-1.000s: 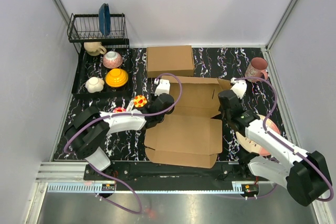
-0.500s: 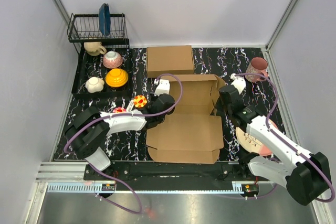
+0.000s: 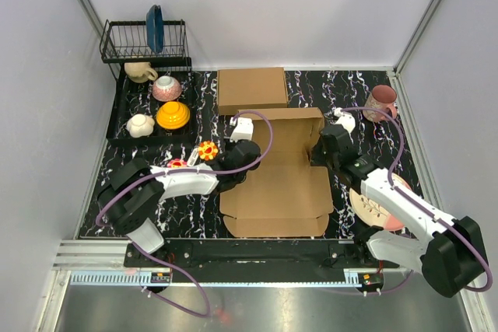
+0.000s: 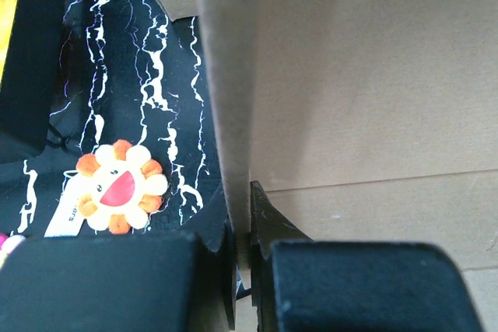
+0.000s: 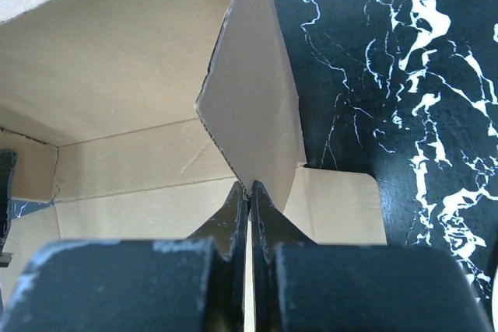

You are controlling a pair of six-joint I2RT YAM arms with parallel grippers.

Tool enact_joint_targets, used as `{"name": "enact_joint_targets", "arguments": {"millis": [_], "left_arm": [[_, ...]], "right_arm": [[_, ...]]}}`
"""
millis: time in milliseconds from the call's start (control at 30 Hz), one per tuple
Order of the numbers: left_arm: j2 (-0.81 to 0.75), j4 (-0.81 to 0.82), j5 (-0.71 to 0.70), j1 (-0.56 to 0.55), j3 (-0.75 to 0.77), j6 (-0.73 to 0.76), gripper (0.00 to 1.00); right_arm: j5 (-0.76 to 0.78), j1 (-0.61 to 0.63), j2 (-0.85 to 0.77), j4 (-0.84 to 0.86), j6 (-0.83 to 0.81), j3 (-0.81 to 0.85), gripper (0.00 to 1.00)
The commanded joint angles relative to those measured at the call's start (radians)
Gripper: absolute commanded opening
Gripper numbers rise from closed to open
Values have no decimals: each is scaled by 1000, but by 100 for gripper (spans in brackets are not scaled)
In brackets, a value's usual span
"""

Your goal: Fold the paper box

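Between the fingers of the left tool [image 4: 241, 215], the paper box [image 4: 350, 99] has its upright left wall pinched; the right tool [image 5: 249, 192] pinches its right flap.

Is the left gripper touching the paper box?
Touching. The left wrist view shows the left gripper pinching a raised flap of the paper box, with no gap.

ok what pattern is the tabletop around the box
The tabletop is black with white marble-like veins, clearest in the right wrist view.
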Motion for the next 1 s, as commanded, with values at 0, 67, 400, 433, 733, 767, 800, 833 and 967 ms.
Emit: {"name": "enact_joint_targets", "arguments": {"millis": [0, 67, 400, 433, 733, 767, 800, 833, 967], "left_arm": [[37, 52, 41, -18, 12, 51, 0], [41, 60, 41, -17, 6, 51, 0], [57, 118, 38, -17, -17, 70, 0], [60, 119, 38, -15, -19, 70, 0], [74, 124, 34, -17, -23, 70, 0], [76, 122, 34, -17, -23, 70, 0], [76, 122, 34, -17, -23, 68, 0], [76, 121, 32, -17, -25, 68, 0], [73, 122, 30, -15, -28, 70, 0]], "right_arm": [[-128, 23, 32, 44, -16, -40, 1], [-119, 23, 6, 43, -23, -56, 7], [-49, 23, -25, -43, -53, -32, 29], [-44, 23, -28, -48, -54, -29, 31], [-6, 23, -126, -147, -86, 31, 60], [5, 23, -137, -167, -88, 40, 62], [11, 23, -148, -178, -91, 49, 63], [16, 23, -172, -184, -100, 66, 65], [54, 23, -226, -229, -131, 118, 69]]}}
